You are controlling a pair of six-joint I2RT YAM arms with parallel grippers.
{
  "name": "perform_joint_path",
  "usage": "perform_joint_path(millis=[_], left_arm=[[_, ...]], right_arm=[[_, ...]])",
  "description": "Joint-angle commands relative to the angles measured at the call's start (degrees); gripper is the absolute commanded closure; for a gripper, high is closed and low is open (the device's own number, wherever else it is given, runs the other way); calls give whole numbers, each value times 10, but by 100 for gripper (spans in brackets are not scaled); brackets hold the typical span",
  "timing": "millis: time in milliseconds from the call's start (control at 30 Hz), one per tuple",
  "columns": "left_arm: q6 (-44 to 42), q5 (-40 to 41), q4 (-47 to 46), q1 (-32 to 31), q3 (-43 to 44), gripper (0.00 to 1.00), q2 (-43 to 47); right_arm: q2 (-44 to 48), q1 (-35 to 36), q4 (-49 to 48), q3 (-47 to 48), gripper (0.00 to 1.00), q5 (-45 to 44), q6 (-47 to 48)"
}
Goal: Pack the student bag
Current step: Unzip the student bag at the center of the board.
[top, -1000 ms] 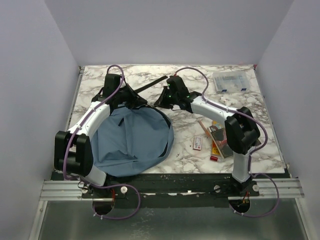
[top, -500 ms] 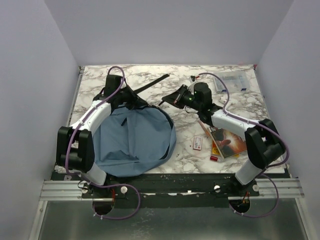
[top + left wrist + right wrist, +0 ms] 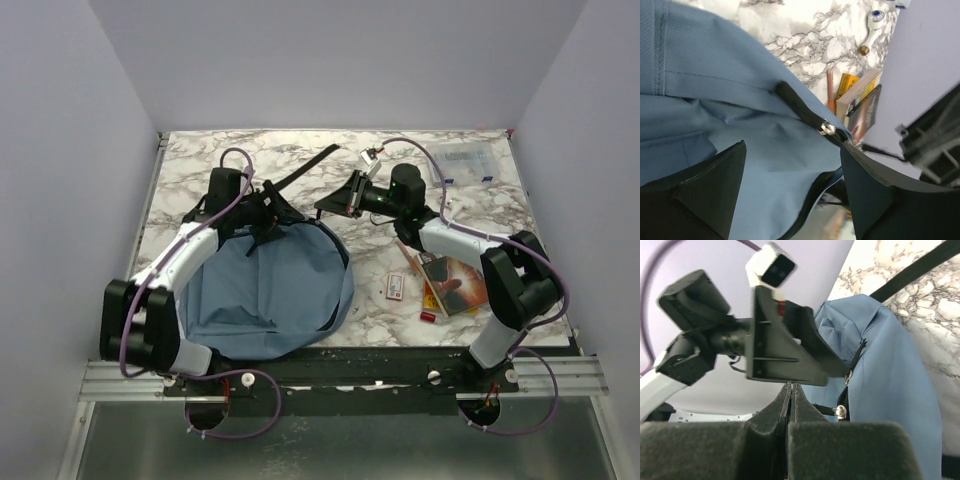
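Note:
The student bag (image 3: 270,290) lies flat at the near left of the table, slate-blue with a black strap (image 3: 305,165) trailing off behind it. My left gripper (image 3: 268,207) hovers over the bag's far rim. In the left wrist view the left gripper (image 3: 792,145) stands wide open above the blue fabric, and a metal zipper pull (image 3: 827,129) lies just beyond its fingers. My right gripper (image 3: 325,203) points at the left gripper. Seen from the right wrist, the right gripper (image 3: 791,386) is shut on a zipper's thin black pull cord, close under the left gripper's body, the bag (image 3: 890,370) beyond.
A clear plastic box (image 3: 462,162) sits at the back right. Books (image 3: 455,283), a pencil (image 3: 405,255), a small red-and-white packet (image 3: 394,288) and a small red item (image 3: 428,316) lie right of the bag, under the right arm.
My left gripper has opened and let go of the bag's rim. The right arm swung its elbow out to the right, and its shut gripper now points at the left gripper.

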State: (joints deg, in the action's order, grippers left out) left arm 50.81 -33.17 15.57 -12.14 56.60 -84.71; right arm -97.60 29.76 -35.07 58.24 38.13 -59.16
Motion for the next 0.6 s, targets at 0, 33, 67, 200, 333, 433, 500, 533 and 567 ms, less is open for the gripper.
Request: perform_joint_path(millis=[0,33,67,200,333,433,500,533,567], left_arm=[[-152,83,8,-4,-25,22,130],[-182,105,13,-6,-28,21,148],[-212,140,19,-6,-31,21,168],[-337,177,-26,-14,-68,20,225],[-587,129,-197,-51,-182,19,292],[-697,62,-221,-54,-197,14,288],[-740,13,-211,-53,-180,13,266],[-762,-17,-212,-52,-174,14,254],[-780,-41,-209,-51,-165,14,235]], right_arm=[[-12,-5,-43,33,99,89,46],[-16,-6,-30,42,99,97,55],[-20,-7,-16,52,99,103,65],[-27,-14,0,73,99,124,72],[-30,-16,-27,74,99,136,47],[-29,-17,-82,64,99,144,2],[-31,-17,-110,60,99,152,-20],[-33,-18,-119,62,99,159,-25],[-32,-18,-122,62,99,163,-28]])
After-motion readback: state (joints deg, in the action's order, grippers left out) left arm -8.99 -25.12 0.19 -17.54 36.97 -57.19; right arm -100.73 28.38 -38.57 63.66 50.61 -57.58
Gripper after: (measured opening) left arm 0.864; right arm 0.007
